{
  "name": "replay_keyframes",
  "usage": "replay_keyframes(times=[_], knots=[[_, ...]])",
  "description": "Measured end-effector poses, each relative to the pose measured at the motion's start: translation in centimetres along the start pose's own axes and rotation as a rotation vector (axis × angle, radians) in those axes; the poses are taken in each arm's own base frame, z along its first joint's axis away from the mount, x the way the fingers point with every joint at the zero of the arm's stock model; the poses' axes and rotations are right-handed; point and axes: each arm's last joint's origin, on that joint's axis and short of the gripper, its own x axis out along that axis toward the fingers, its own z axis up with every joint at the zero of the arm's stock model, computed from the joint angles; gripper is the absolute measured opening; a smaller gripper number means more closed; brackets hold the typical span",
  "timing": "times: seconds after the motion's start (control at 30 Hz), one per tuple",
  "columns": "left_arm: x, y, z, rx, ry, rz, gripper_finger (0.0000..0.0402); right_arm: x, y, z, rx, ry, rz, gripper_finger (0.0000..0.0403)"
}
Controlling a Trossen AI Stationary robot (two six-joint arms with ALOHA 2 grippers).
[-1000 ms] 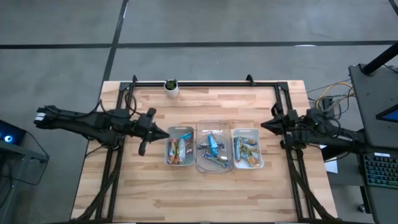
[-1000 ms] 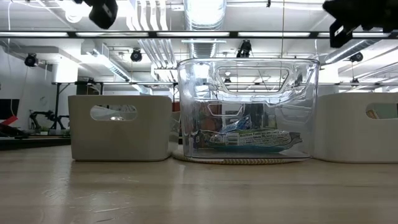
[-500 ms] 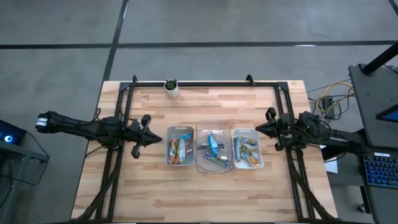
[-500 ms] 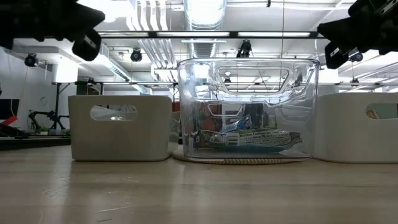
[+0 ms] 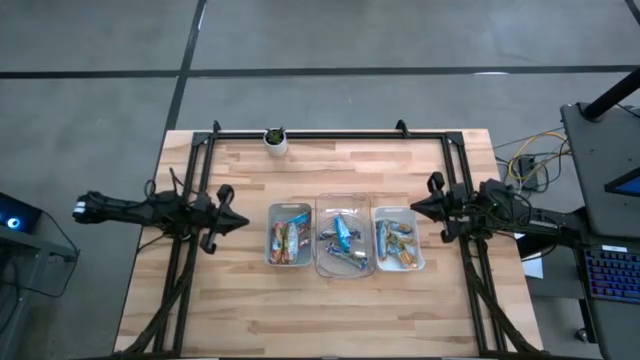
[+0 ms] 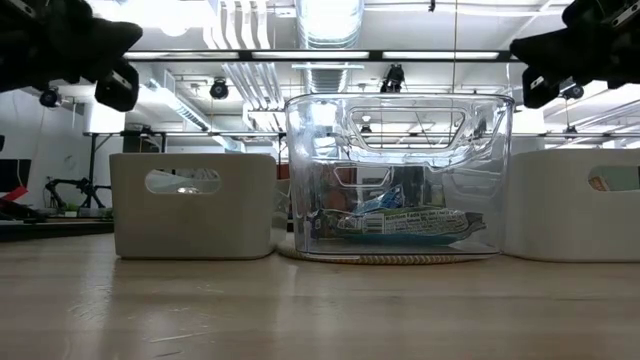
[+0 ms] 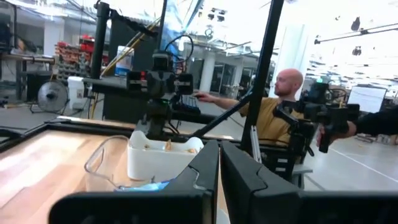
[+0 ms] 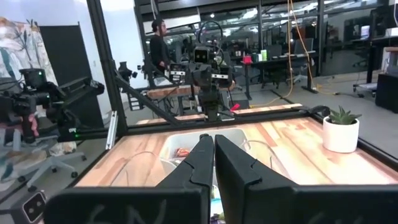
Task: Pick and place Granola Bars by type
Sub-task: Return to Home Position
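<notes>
The granola bars lie sorted in three trays at the table's middle. Brown-orange bars (image 5: 287, 240) are in the left tray (image 5: 289, 207). Blue bars (image 5: 343, 236) are in the clear middle tray (image 5: 345, 198). Green-tan bars (image 5: 397, 244) are in the right tray (image 5: 395, 209). My left gripper (image 5: 243, 222) is shut and empty, pointing level at the trays from the table's left side, a short way off the left tray. My right gripper (image 5: 413, 207) is shut and empty, just off the right tray's far right corner. Both hang above the table in the low view.
A small white pot with a green plant (image 5: 275, 139) stands at the table's far edge. Black frame rails run along the far, left and right sides. A seated person (image 7: 280, 106) shows beyond the table in the left wrist view, and another person (image 8: 158, 43) in the right wrist view.
My left gripper has sunk and drawn back toward the table's left edge, away from the left tray, staying shut. My right gripper has sunk a little and then kept still. The bars and trays have not moved.
</notes>
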Motion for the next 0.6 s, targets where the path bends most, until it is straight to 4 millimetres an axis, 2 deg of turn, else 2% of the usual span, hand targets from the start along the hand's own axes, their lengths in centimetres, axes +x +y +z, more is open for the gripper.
replay_keyframes(times=[0.6], knots=[[-0.2,0.4,-1.8,0.01,0.108,0.06,0.0,0.1,-0.2,-0.7,-0.065,0.023,-0.005,0.0009]])
